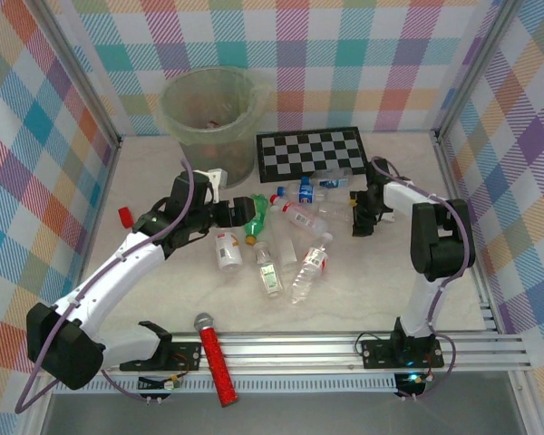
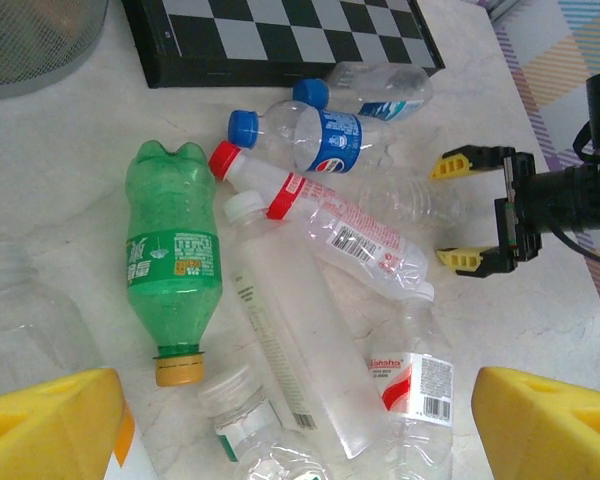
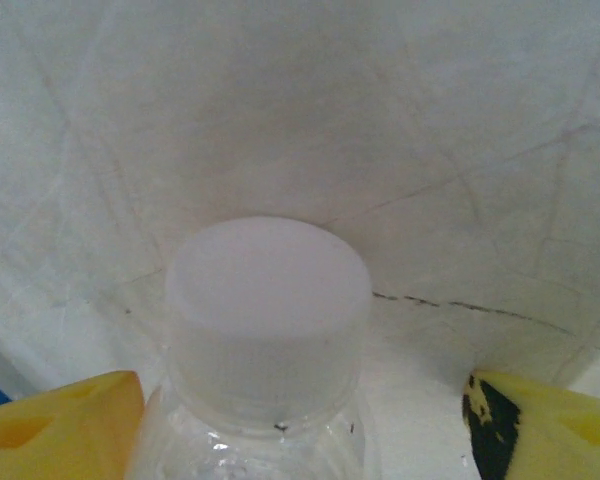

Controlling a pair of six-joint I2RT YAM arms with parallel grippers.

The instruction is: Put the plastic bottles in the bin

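Several plastic bottles (image 1: 281,240) lie on their sides in a loose cluster at the middle of the table (image 1: 417,299), just in front of the chequered board (image 1: 313,151). All of these are outside the bin (image 1: 213,113), which stands upright at the far left, just beside the board's left edge; something shows at its bottom but is too indistinct to identify. In the left wrist view, the green bottle (image 2: 175,265) lies with its yellow cap toward the camera. To its right, a red-capped bottle (image 2: 325,225) with a red-and-white label lies diagonally, touching a long clear bottle (image 2: 295,350) with a white cap. A blue-labelled bottle (image 2: 325,135) with a blue cap lies beyond these, and a second blue-capped bottle (image 2: 375,88) lies close to the board's near edge. The left gripper (image 2: 305,420) hangs above the near-left side of the cluster, its yellow fingers (image 2: 55,425) spread wide with nothing gripped between them. The right gripper (image 2: 470,212) sits low at the right side of the cluster with its jaws apart. In the right wrist view, a clear white-capped bottle (image 3: 268,310) lies between that gripper's fingers, with a visible gap to the finger on the right of that view. Whether the other finger touches the bottle's shoulder cannot be told, so the jaws straddle this bottle without clamping it. A red microphone (image 1: 216,353) lies at the near edge of the table, well apart from the cluster. A small red block (image 1: 124,215) sits left of the left arm.
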